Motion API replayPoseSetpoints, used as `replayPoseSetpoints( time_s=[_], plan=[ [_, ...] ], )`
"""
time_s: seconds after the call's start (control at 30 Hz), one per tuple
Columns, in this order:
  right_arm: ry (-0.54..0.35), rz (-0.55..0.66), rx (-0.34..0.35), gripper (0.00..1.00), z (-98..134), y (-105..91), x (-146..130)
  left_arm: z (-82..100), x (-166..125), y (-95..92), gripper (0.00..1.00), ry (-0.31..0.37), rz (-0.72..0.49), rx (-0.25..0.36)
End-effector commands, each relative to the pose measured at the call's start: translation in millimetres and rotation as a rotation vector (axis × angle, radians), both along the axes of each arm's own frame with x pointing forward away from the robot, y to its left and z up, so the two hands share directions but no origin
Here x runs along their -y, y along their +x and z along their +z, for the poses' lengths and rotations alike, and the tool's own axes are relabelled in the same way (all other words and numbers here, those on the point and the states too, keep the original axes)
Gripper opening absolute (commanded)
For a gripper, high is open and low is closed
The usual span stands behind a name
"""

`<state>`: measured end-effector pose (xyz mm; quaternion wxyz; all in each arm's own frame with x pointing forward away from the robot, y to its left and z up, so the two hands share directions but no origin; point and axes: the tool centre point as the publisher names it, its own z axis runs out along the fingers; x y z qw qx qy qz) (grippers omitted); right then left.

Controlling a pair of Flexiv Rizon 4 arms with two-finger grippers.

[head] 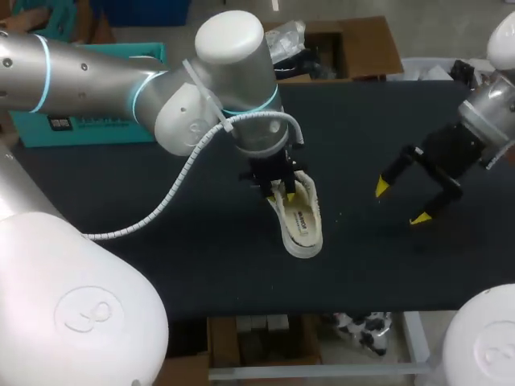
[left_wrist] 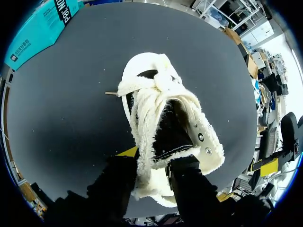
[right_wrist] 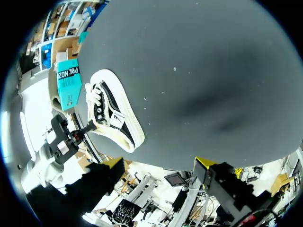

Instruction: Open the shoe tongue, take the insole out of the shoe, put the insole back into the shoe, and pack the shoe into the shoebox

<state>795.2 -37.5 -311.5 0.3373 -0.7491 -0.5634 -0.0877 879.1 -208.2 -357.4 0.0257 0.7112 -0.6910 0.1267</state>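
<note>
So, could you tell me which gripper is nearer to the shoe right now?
The left. The left gripper is at the shoe itself, fingers closed on its fleecy opening; the right gripper hangs open off to the side, clear of it.

My head camera sits high behind the rig, looking down over the whole desk [head: 386,265]. The left wrist camera peers along the left claw [left_wrist: 154,158], very close on the shoe [left_wrist: 165,118]. The right wrist camera looks past the right claw [right_wrist: 158,163] from farther off. All three share that shoe.
</note>
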Motion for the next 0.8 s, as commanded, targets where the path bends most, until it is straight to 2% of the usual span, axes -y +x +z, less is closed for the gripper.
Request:
replayPoseSetpoints(
  time_s=[0.03,0.17,0.3,0.37,0.4,0.47,0.5,0.67,0.8],
  plan=[
    [0.069,0.107,-0.164,1.0,0.0,3.5,0.2,8.0,-3.9,-7.0,0.0,-0.007,-0.008,0.005],
    [0.069,0.107,-0.164,1.0,0.0,3.5,0.2,10.0,-3.6,-10.2,0.0,-0.002,-0.015,0.002],
    [0.069,0.107,-0.164,1.0,0.0,3.5,0.2,11.3,-4.0,-10.4,0.0,-0.008,-0.044,0.024],
    [-0.027,0.154,-0.081,1.0,4.8,7.0,-5.4,11.5,-4.6,-8.2,0.0,-0.016,-0.071,0.035],
    [-0.061,0.168,-0.014,1.0,8.0,6.2,-6.7,11.6,-4.5,-7.2,0.0,-0.018,-0.094,0.056],
    [-0.144,0.211,0.053,1.0,13.4,5.9,-7.5,12.7,-7.4,-4.1,0.0,-0.02,-0.126,0.079],
    [-0.154,0.227,0.097,1.0,16.3,4.5,-5.8,14.4,-9.6,-1.7,0.0,-0.038,-0.156,0.095],
    [-0.223,0.302,0.195,1.0,25.4,1.2,0.7,21.4,-22.6,9.7,0.0,-0.064,-0.219,0.162],
    [-0.269,0.448,0.299,1.0,29.1,-3.1,5.7,29.2,-35.8,21.2,0.0,-0.091,-0.315,0.226]
  ],
)
